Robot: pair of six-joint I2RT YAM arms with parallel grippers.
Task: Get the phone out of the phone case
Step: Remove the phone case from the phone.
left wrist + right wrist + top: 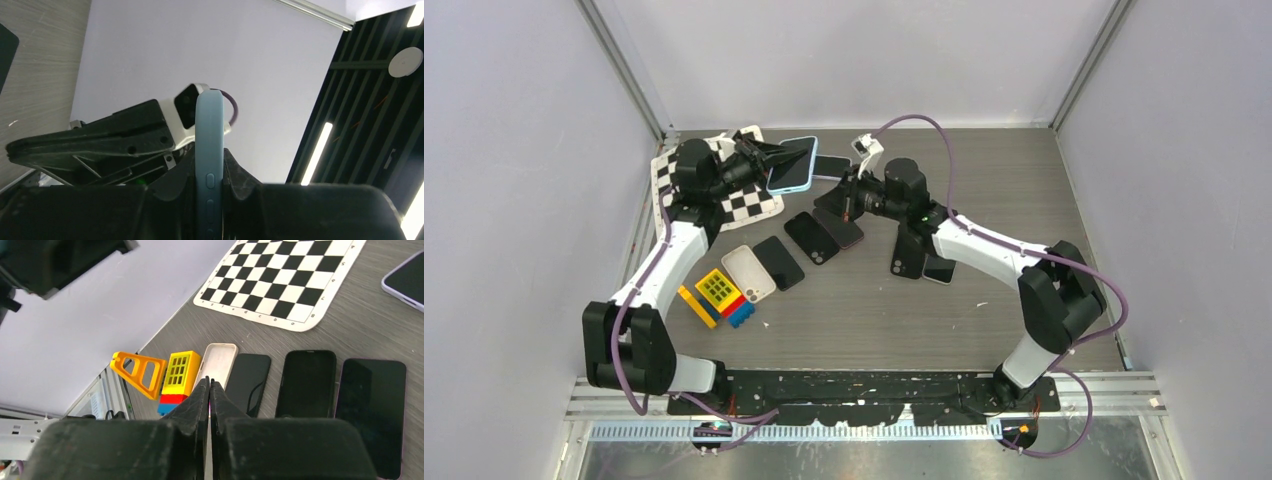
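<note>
My left gripper [774,158] is shut on a light blue phone case [792,163] and holds it raised above the far side of the table, the phone's dark screen facing up. In the left wrist view the case [209,145] stands edge-on between my fingers [240,175], side buttons showing. The phone inside shows in the top view. My right gripper [836,197] sits just right of the case, shut and empty; in its wrist view the fingertips [202,390] are pressed together above the table.
A row of dark phones [812,237] and an empty white case [749,272] lie mid-table, also in the right wrist view [306,382]. Two more phones [924,265] lie under the right arm. A checkered mat [724,190] is at the back left, toy blocks [719,295] nearer.
</note>
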